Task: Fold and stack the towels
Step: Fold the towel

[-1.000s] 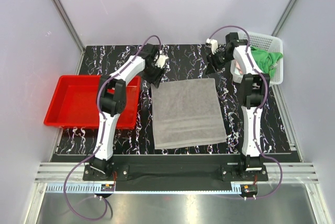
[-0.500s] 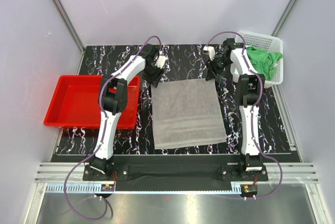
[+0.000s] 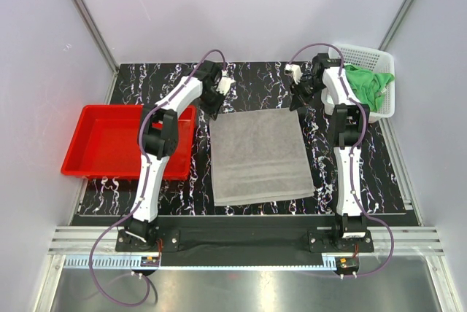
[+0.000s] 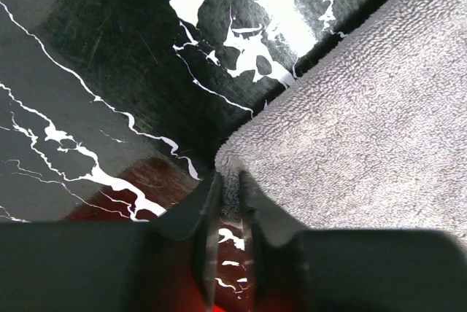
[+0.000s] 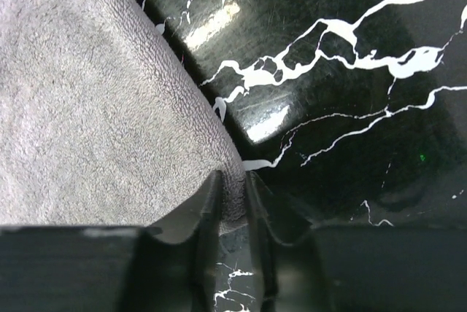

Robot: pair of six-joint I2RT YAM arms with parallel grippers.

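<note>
Surface (image 3: 255, 79): flat, glossy black slab with white marble-like veins; lamp glare shows on it in both wrist views.
Room: plain pale walls (image 3: 241, 6) on three sides, with slanted metal struts in the far corners.
Rail (image 3: 241, 239): ribbed bare metal along the near edge, carrying both arm bases.
Grey towel (image 3: 257, 155): large terry rectangle lying flat in the middle of the surface between the arms. It is slightly skewed, with a flatter hem band along its near edge. Up close the pile is a fine looped nap.
Left tool (image 4: 228, 184): narrow, its dark fingers pinched on the towel's far left corner, low at the surface. A red reflection shows just below the fingers.
Right tool (image 5: 232, 184): narrow, its fingers nipping the far right corner where the towel's rounded edge meets the black slab.
Green towel (image 3: 371, 84): bright green, crumpled, heaped in the basket and rising over its rim.
Basket (image 3: 381, 57): white perforated plastic, rectangular, at the far right corner of the surface, just beside the right arm.
Tray (image 3: 102, 144): red plastic, shallow, smooth, with rounded corners. It sits at the left edge of the surface, and the left arm crosses over its right side.
</note>
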